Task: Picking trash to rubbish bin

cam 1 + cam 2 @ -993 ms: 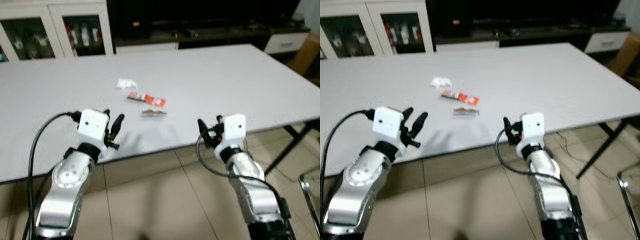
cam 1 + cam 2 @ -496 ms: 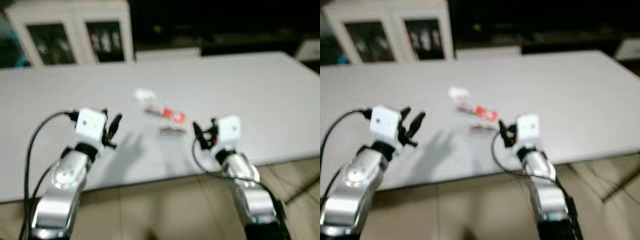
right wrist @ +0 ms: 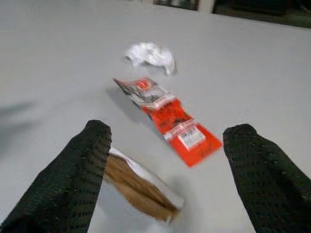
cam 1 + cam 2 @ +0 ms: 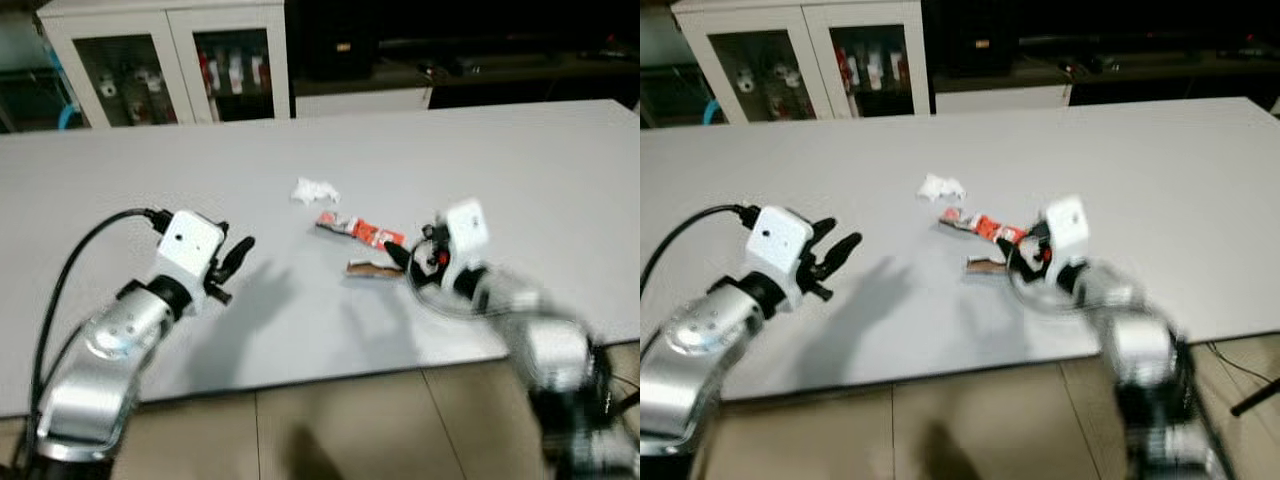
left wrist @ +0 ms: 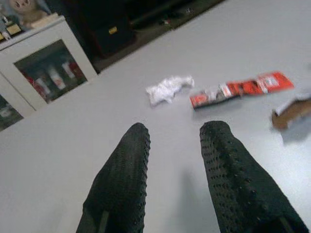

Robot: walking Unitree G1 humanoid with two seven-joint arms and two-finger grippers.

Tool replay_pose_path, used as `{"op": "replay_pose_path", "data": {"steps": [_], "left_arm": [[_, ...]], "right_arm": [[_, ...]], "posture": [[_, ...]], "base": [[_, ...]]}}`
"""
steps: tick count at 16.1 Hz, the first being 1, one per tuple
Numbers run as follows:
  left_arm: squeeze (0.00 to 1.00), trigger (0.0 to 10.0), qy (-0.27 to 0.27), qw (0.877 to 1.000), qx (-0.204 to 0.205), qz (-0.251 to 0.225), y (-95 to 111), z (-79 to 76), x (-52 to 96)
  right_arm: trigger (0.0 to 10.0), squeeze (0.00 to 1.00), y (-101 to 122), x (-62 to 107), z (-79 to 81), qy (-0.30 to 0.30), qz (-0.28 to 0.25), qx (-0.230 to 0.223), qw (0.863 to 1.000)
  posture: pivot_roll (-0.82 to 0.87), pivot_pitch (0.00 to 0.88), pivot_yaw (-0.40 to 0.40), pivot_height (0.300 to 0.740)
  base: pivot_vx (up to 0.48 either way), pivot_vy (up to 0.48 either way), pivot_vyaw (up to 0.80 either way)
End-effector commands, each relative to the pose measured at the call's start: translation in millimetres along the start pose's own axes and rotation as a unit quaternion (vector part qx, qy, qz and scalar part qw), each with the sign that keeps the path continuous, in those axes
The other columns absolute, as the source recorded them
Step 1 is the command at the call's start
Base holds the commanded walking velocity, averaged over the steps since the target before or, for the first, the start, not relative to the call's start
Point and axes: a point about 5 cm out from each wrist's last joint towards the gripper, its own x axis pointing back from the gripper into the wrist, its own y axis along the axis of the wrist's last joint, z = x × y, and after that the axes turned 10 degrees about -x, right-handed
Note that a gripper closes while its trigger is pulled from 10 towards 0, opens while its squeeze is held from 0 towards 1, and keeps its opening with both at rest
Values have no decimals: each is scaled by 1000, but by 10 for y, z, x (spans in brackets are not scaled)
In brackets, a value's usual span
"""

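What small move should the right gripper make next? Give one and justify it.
Probably lower the open right gripper onto the brown wrapper and close: the wrapper lies on the table nearest its fingers, ahead of the red wrapper.

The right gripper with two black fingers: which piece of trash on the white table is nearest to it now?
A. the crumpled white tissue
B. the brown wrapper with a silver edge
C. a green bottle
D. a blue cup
B. The right gripper is open, and the brown wrapper lies just beyond its fingers, nearer than the red wrapper and the white tissue.
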Motion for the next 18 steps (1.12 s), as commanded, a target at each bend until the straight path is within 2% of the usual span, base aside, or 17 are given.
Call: {"op": "replay_pose_path", "data": {"steps": [1, 4, 6, 8, 9, 10, 13, 15, 18], "left_arm": [[0, 10000, -20, 1000, -2, 0, 33, -16, -30], [0, 10000, -41, 999, -10, 6, 79, 34, -59], [0, 10000, -65, 998, -6, 9, 116, 40, -52], [0, 10000, -83, 996, -14, 12, 133, 28, -40], [0, 10000, -84, 996, -16, 12, 142, 23, -40], [0, 10000, -84, 996, -14, 11, 154, 28, -42], [0, 10000, -87, 996, -11, 13, 153, 19, -28], [0, 10000, -86, 996, -10, 16, 144, 22, -11], [0, 10000, -85, 996, -11, 20, 129, 16, -3]], "right_arm": [[10000, 1000, -21, -46, 11, 30, 36, -2, 999], [10000, 1000, 6, -133, -88, 98, 130, 14, 987], [10000, 1000, 25, -200, -107, 124, 168, 23, 978], [10000, 1000, 53, -308, -108, 114, 191, 84, 971], [10000, 627, 72, -360, -64, 131, 200, 106, 965], [10000, 0, 82, -385, -50, 136, 204, 109, 964], [10000, 0, 13, -435, -56, 130, 227, 128, 957], [10000, 0, -43, -466, -92, 100, 229, 158, 955], [10000, 0, -89, -496, -134, 55, 213, 162, 962]], "posture": [[61, 51, 21, 740], [64, 67, 14, 740], [68, 70, 12, 740], [65, 71, -1, 740], [71, 69, -8, 740], [71, 71, -10, 740], [71, 77, -22, 740], [72, 79, -22, 740], [75, 80, -21, 740]], "base": [[0, 0, 0], [0, 0, 0], [0, 0, 0], [0, 0, 0], [0, 0, 0], [0, 0, 0], [0, 0, 0], [0, 0, 0], [0, 0, 0]]}}
